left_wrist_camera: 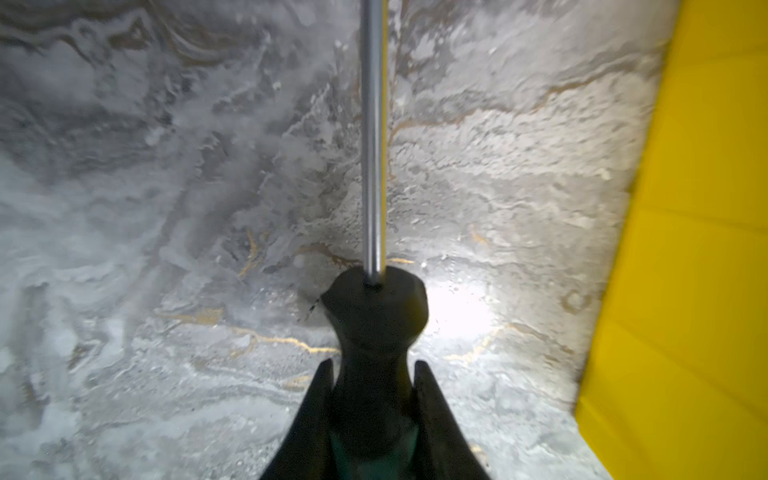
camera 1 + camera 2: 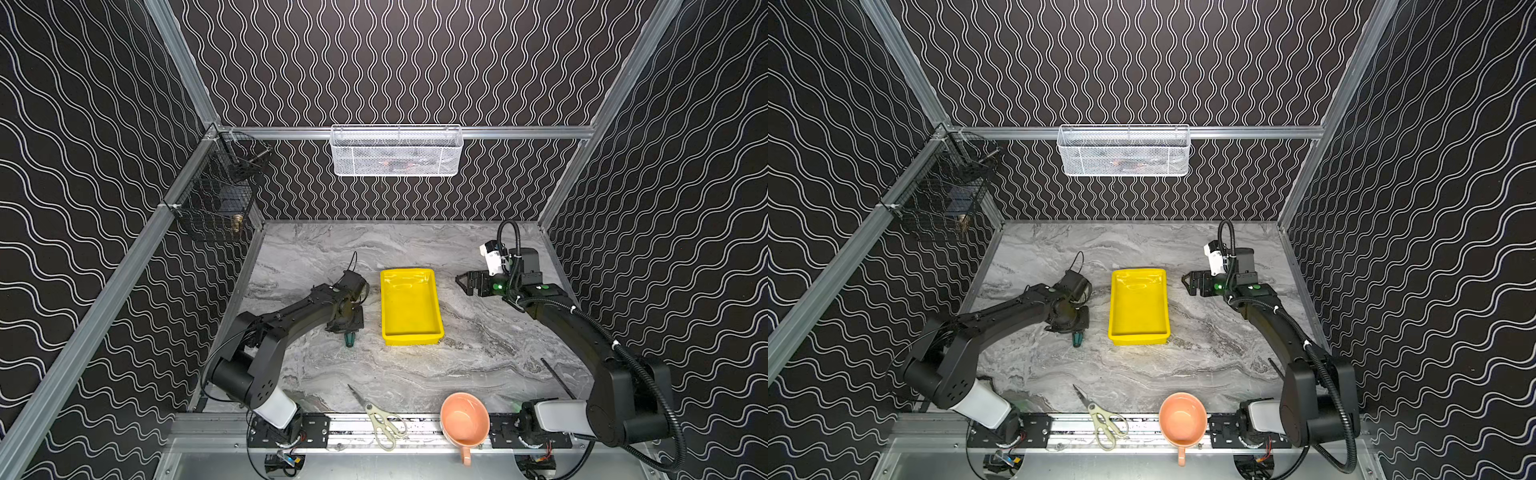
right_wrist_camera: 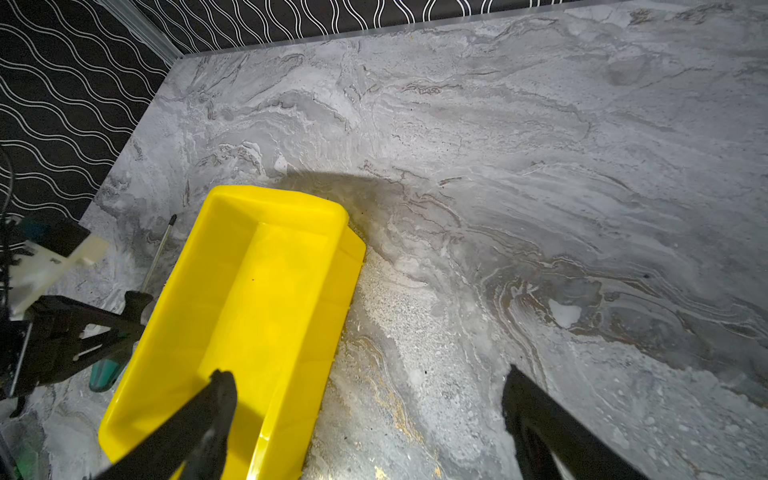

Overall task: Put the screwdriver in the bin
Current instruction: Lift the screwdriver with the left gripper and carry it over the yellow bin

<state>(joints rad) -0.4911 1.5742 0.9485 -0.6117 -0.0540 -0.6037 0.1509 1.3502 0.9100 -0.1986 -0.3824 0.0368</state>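
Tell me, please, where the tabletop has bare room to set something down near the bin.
Bare marble: between the bin and the back wall, and between the bin and the scissors and cup. Crowded: left of the bin, where the left gripper holds the screwdriver.

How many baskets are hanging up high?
2. The white mesh basket hangs at the back, in the middle. The black wire basket hangs in the back left corner. No others show in any view.
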